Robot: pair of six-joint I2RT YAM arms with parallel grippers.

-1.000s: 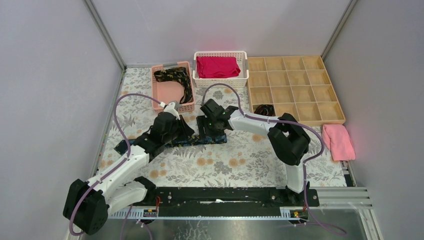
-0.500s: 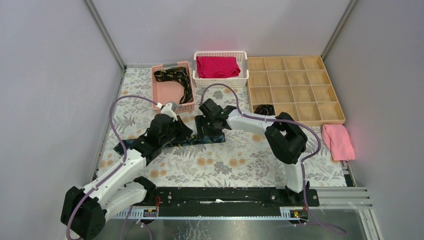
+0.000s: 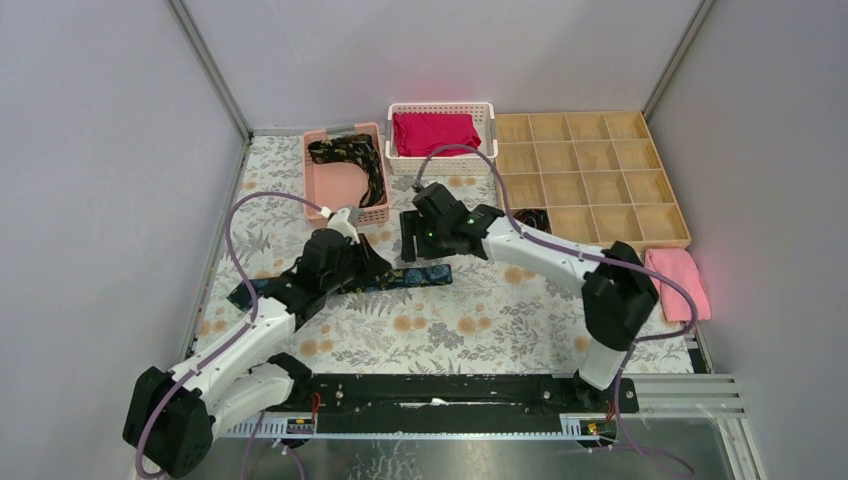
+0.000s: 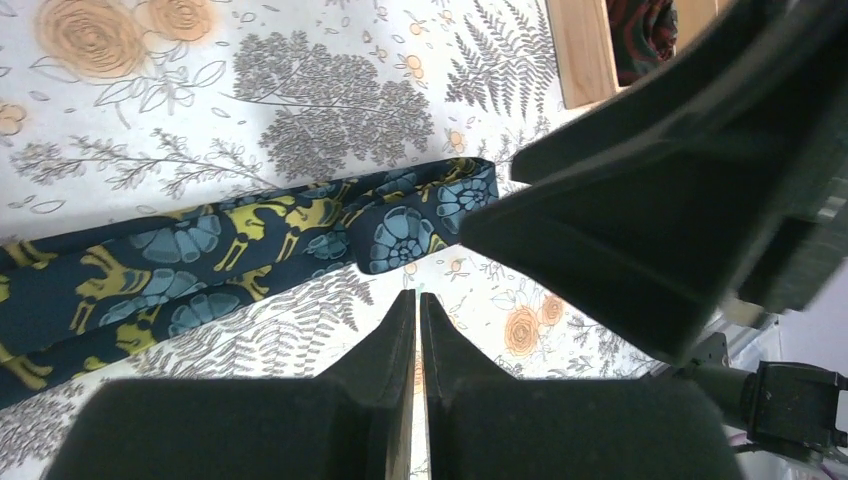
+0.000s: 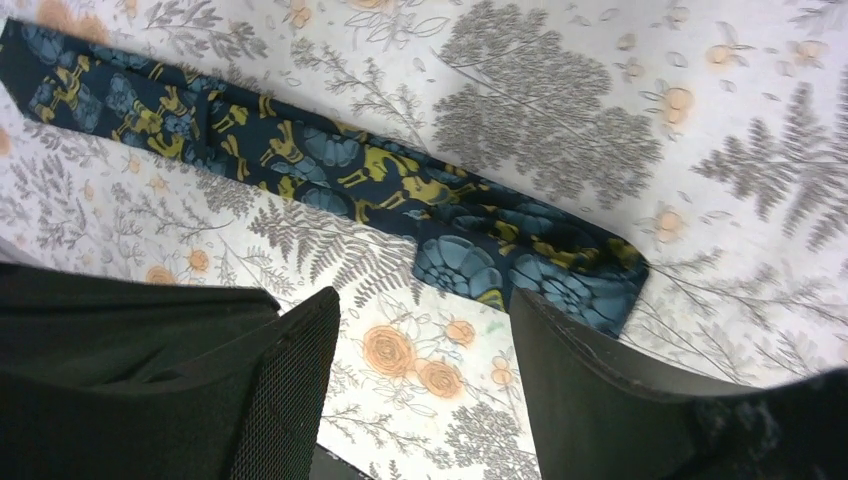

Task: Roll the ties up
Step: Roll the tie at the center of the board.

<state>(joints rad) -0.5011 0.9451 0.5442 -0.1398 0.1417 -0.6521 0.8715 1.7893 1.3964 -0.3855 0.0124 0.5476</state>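
Just beside right tool (image 5: 420, 305), tie end (image 5: 560, 270) (folded)

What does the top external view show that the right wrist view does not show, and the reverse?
Only the top external view: a pink basket holding a second tie, a white basket with red cloth, the wooden compartment tray and a pink towel. Only the right wrist view: the flat tie's blue flowers and yellow figures, and the right gripper standing open. Both: that flat tie lying on the floral tablecloth.
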